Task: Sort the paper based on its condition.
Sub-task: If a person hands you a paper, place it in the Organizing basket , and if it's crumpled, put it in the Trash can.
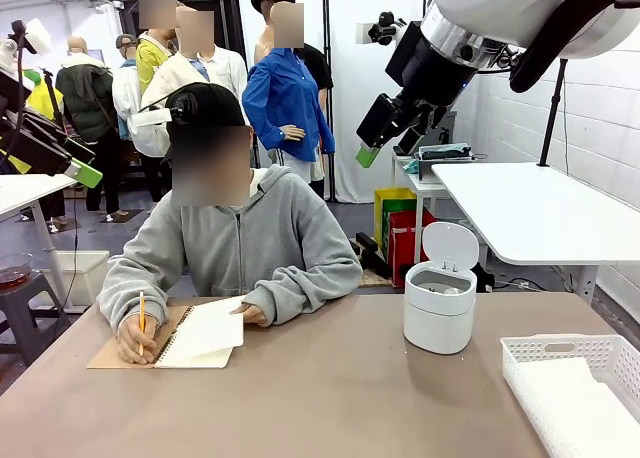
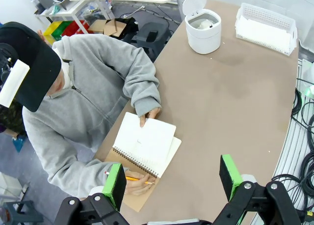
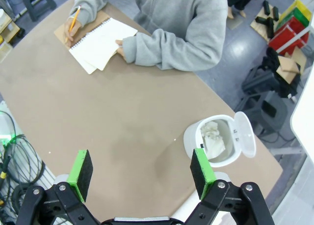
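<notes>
Paper wads (image 3: 214,139) sit inside the lidded bin (image 3: 190,136); flat sheets (image 1: 575,403) fill the basket (image 1: 560,346) beside that bin. My left gripper (image 2: 172,178) and right gripper (image 3: 141,167) hang high above, spread wide, empty

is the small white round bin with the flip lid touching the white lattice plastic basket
Apart. The left wrist view shows bare brown table between the small white round bin and the white lattice plastic basket; the front view shows the gap too.
</notes>
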`<state>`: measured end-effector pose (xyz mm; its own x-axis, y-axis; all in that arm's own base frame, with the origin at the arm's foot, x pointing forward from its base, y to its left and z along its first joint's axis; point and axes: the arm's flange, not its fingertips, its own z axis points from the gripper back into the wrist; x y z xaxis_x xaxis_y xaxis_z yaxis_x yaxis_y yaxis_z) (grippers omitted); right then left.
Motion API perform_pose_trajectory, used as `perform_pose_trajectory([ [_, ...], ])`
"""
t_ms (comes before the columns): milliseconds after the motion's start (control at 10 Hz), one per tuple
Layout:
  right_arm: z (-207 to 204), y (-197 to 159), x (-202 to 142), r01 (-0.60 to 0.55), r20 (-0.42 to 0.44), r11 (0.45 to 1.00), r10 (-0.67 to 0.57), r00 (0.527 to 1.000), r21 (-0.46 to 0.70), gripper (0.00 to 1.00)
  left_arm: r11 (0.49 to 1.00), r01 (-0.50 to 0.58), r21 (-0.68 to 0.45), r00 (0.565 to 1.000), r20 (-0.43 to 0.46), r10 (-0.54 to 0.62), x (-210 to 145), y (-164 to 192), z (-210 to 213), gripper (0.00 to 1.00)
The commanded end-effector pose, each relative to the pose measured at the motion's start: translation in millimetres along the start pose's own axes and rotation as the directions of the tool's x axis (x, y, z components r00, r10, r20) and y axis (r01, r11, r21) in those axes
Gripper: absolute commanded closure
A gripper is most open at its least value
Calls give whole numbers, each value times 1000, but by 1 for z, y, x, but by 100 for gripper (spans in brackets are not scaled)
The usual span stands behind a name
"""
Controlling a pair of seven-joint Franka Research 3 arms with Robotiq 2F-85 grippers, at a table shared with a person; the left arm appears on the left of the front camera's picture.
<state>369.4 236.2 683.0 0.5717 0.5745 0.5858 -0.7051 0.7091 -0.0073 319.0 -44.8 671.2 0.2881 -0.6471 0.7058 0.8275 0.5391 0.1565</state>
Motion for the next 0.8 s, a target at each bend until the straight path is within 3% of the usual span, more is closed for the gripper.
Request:
perform_pose_trajectory([
  [0,0,0,1,6,-2,1000,-6,1000,-7,0,1000,-3,-8,1000,3,3,-2,0,0,0],
  [700,0,0,1,6,-2,1000,-6,1000,-7,0,1000,-3,-8,1000,3,3,-2,0,0,0],
])
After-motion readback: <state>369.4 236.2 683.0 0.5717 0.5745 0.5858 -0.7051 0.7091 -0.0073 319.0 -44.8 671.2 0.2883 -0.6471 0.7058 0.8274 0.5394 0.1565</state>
